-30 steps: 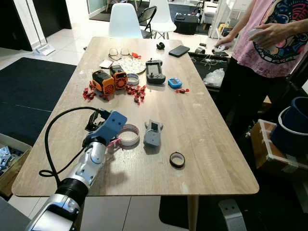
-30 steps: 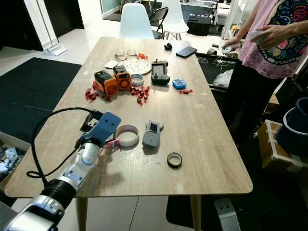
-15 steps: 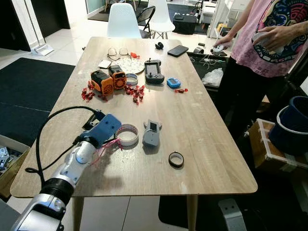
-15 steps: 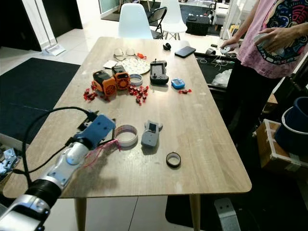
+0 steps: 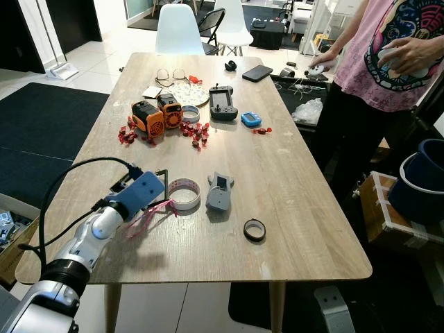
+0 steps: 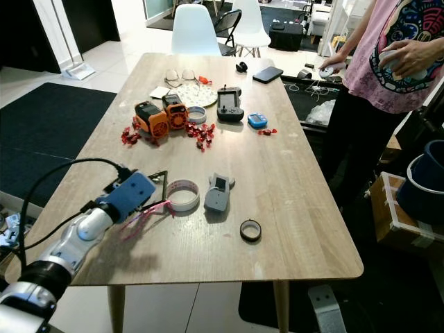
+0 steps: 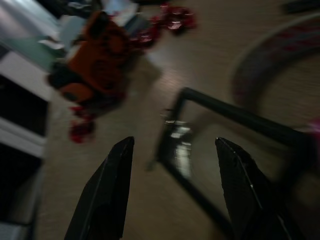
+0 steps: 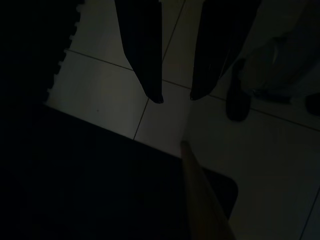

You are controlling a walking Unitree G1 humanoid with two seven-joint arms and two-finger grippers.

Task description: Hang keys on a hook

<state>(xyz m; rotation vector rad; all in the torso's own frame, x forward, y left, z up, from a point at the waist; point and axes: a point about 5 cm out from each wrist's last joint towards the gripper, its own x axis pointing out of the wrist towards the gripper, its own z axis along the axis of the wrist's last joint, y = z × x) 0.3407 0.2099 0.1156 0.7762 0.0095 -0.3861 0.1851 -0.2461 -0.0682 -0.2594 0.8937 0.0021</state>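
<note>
**Keys lie at the black frame, left pincer poised open over them**

Keys (image 7: 177, 137) show in the left wrist view as a small glinting metal piece against the near bar of a black frame (image 5: 158, 177), which may be the hook stand; blur keeps me from saying whether they hang on it or rest on the counter (image 5: 291, 166). A pink cord (image 5: 149, 208) trails from under the wrist toward the tape roll (image 5: 184, 193) just right of it, probably the key tag.

The left pincer (image 7: 172, 190) hangs just above the counter near its left edge, fingers (image 7: 107, 190) spread apart with nothing between them, the keys lying ahead of the gap. The left arm reaches forward from the near left, forearm low and wrist nearly level.

Farther out sit a grey device (image 5: 220, 191), a black ring (image 5: 254, 229), and orange gadgets (image 5: 157, 114) among red scraps. A person (image 5: 388, 76) stands at the far right.

The right pincer (image 8: 176, 95) hangs idle over floor tiles, fingers slightly apart.
</note>
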